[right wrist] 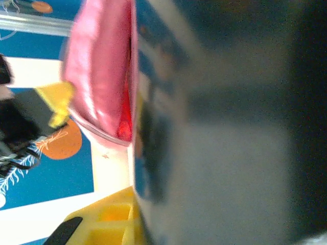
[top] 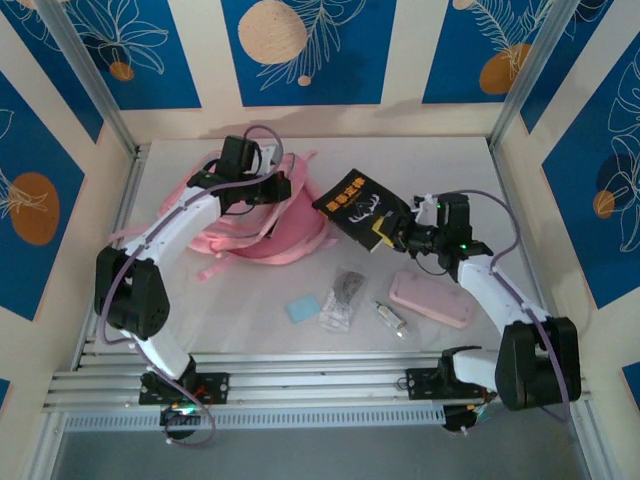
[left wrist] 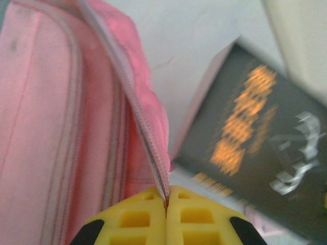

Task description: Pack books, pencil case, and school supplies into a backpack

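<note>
The pink backpack [top: 285, 235] lies at the back left of the table. My left gripper [top: 277, 186] is shut on its zipper edge [left wrist: 148, 148], which runs up from between the yellow fingers [left wrist: 138, 219]. My right gripper [top: 388, 236] is shut on a black book [top: 353, 203] with gold print, held tilted just right of the backpack's opening [right wrist: 122, 127]. The book [right wrist: 230, 127] hides one right finger; the other yellow finger [right wrist: 110, 222] shows at the lower left. I cannot tell a second book apart. The pencil case [top: 430, 298] lies near the right arm.
A light blue pad [top: 301, 308], a clear bag with dark bits [top: 343, 297] and a small whitish tube [top: 392, 318] lie on the white table [top: 240, 330] in front of the backpack. Blue patterned walls and metal posts close in the table.
</note>
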### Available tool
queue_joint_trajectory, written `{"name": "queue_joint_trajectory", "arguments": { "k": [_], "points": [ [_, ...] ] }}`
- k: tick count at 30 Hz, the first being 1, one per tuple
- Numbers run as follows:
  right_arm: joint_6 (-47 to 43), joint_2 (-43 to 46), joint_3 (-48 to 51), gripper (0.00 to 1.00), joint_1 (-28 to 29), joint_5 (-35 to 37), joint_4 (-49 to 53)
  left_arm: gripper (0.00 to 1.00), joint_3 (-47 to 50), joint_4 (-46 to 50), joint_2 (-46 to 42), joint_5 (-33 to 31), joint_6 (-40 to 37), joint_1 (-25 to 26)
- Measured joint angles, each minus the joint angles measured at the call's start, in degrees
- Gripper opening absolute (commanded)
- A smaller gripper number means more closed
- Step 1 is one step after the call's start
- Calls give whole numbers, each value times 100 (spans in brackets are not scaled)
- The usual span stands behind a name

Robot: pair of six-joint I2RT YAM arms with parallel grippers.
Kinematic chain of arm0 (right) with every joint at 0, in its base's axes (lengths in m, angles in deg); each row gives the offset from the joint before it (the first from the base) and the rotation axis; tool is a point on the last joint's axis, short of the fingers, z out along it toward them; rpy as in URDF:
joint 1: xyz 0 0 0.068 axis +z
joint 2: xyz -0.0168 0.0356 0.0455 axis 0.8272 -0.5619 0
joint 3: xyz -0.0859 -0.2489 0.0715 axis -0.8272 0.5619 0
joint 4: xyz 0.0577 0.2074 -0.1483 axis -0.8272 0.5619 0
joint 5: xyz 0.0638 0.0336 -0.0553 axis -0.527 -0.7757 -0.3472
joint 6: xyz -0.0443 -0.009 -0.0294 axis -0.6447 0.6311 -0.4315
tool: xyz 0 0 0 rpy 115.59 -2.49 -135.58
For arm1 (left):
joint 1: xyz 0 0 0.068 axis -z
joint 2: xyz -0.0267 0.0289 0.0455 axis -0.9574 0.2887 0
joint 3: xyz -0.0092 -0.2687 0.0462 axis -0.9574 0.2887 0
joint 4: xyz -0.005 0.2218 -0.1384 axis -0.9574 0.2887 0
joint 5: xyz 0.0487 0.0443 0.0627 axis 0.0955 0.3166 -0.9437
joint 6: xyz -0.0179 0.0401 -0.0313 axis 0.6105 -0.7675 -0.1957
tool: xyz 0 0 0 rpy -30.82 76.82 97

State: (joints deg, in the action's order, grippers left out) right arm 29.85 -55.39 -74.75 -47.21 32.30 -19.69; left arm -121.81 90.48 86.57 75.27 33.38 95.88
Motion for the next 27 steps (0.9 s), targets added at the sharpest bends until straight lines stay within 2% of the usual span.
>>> {"name": "queue_joint_trajectory", "arguments": {
  "k": [7,12,15,20,22,27],
  "points": [
    [470,-1355,-396,0,957,7,-824,0,-177,-404,-37,356,380,-4],
    [765,-2649,-1495,0,1596,-2,-1429,0,-85,-651,-37,634,614,0],
    [1045,-3495,-2168,0,1821,-44,-1987,0,31,-782,-37,739,713,2],
    [1432,-4988,-3421,0,2013,-210,-2286,0,83,-833,-72,767,715,2],
    [1449,-5383,-3805,9,2055,-291,-2275,0,87,-833,-101,758,715,2],
    [1113,-5416,-3974,50,2041,-431,-1847,0,223,-885,-201,667,715,2]
  ]
}}
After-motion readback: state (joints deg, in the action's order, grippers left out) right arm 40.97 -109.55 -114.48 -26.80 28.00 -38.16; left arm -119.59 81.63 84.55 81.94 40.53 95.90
